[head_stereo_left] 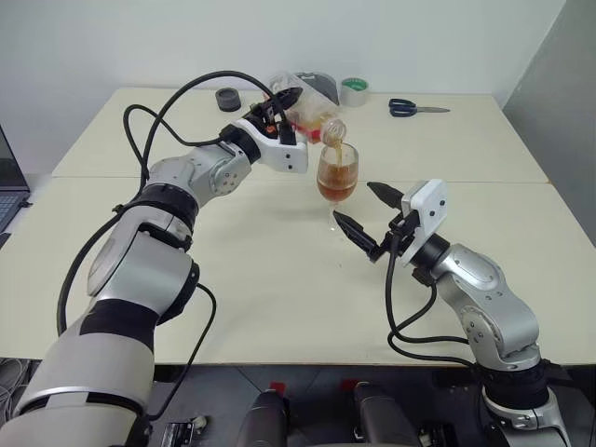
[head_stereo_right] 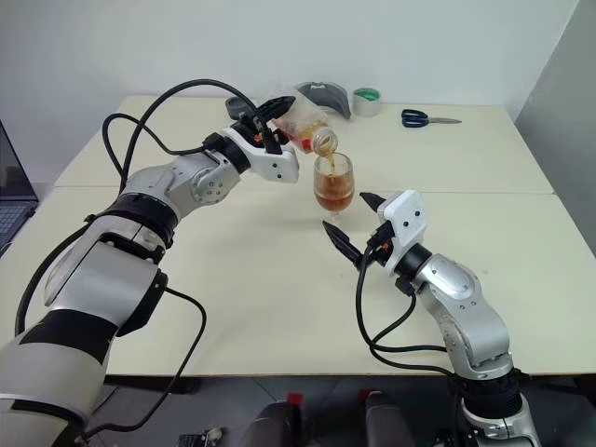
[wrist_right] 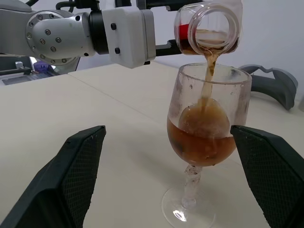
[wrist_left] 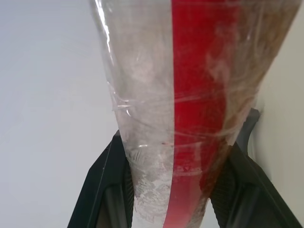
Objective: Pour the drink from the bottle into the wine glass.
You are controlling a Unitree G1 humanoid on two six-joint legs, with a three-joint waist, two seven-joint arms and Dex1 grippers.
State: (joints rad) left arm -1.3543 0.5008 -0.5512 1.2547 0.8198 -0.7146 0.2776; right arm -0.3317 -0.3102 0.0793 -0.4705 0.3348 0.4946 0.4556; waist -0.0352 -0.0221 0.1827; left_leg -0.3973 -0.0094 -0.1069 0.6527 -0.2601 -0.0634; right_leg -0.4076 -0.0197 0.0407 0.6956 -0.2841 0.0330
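My left gripper (head_stereo_left: 282, 104) is shut on the clear plastic bottle (head_stereo_left: 312, 115), its black fingers (wrist_left: 108, 183) on either side of the body with the red label strip. The bottle is tipped with its open mouth (wrist_right: 214, 24) just above the wine glass (head_stereo_left: 337, 179). A thin amber stream of the drink (wrist_right: 207, 76) falls into the bowl, which is about half full. The glass stands upright on the table. My right gripper (head_stereo_left: 355, 201) is open just in front of the glass, one finger (wrist_right: 80, 161) to each side of it, touching nothing.
At the table's far edge lie a black roll (head_stereo_left: 229, 99), a grey object (head_stereo_left: 318, 82), a green tape roll (head_stereo_left: 354, 90) and blue scissors (head_stereo_left: 415, 109). A laptop (head_stereo_left: 7, 197) shows at the far left. The cream table (head_stereo_left: 261, 279) is bare nearer to me.
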